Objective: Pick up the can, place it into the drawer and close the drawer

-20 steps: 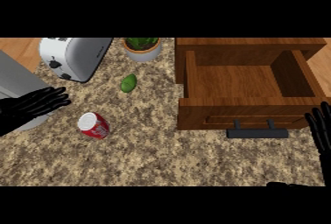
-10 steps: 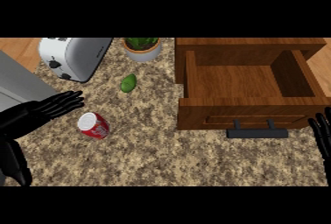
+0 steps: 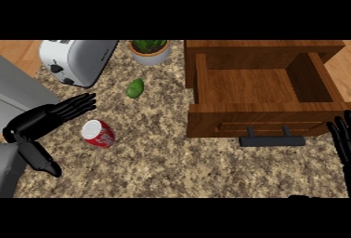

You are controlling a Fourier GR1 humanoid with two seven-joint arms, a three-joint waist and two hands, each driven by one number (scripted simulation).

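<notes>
Left hand (image 3: 42,122) spread wide, just beside the can (image 3: 99,134) at its 9 o'clock; reach step, and next we judge it must close round the can.

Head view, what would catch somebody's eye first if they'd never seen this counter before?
Probably the red can standing upright on the speckled counter, with the black left hand spread open just beside it at the left. Next, the big wooden drawer pulled open at the right, nothing visible inside it, its dark handle facing the robot. The right hand barely shows at the right edge.
</notes>
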